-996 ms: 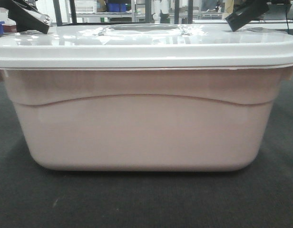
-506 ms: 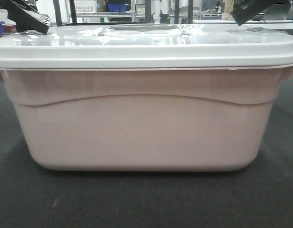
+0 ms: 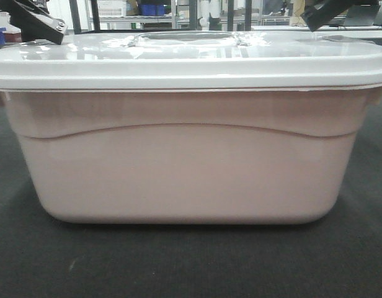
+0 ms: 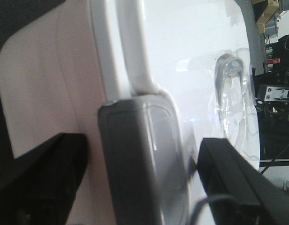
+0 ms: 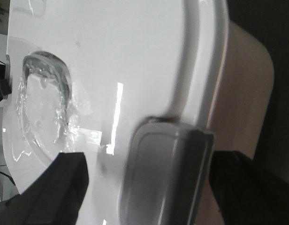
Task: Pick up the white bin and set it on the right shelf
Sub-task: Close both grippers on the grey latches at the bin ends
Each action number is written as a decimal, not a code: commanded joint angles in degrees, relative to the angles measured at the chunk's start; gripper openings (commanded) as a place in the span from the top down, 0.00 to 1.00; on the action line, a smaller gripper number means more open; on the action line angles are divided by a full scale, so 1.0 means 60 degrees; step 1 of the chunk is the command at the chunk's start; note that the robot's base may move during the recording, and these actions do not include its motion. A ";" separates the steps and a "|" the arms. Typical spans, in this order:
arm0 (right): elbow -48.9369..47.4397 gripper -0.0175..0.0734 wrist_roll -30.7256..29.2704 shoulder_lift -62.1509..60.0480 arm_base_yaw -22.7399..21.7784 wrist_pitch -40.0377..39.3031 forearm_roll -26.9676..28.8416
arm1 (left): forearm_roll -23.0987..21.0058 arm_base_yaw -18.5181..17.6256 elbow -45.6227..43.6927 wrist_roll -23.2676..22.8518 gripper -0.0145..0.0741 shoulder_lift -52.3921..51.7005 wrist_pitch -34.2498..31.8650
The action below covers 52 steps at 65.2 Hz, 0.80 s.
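The white bin (image 3: pixel 185 167) fills the front view, pinkish body under a glossy white lid (image 3: pixel 191 62), standing on dark carpet. My left gripper (image 3: pixel 54 30) hangs over the lid's left end. In the left wrist view the left gripper (image 4: pixel 140 183) is open, its black fingers (image 4: pixel 41 178) either side of a grey latch (image 4: pixel 140 164) with gaps on both sides. My right gripper (image 3: pixel 314 20) is above the lid's right end. In its wrist view the right gripper (image 5: pixel 149 187) is open astride the other grey latch (image 5: pixel 168 173). The right shelf is out of view.
Dark grey carpet (image 3: pixel 178 261) lies under and in front of the bin. Far behind stand metal racks (image 3: pixel 178 22) with blue crates (image 3: pixel 152 9). The lid's recessed handle (image 3: pixel 185 38) carries crinkled clear film.
The right gripper has risen a little and shifted right above the lid's right end. The left gripper and the bin have not moved.
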 commanded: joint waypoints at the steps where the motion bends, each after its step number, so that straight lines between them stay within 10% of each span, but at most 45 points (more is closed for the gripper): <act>1: -0.0240 0.12 0.0120 -0.0327 -0.0029 0.1346 0.0631 | -0.0586 -0.0035 -0.0198 0.0024 0.40 -0.0304 0.0820; 52: -0.0240 0.12 0.0277 -0.0327 0.0479 0.0923 0.0838 | -0.0586 -0.0035 -0.0198 0.0024 0.40 -0.0304 0.0934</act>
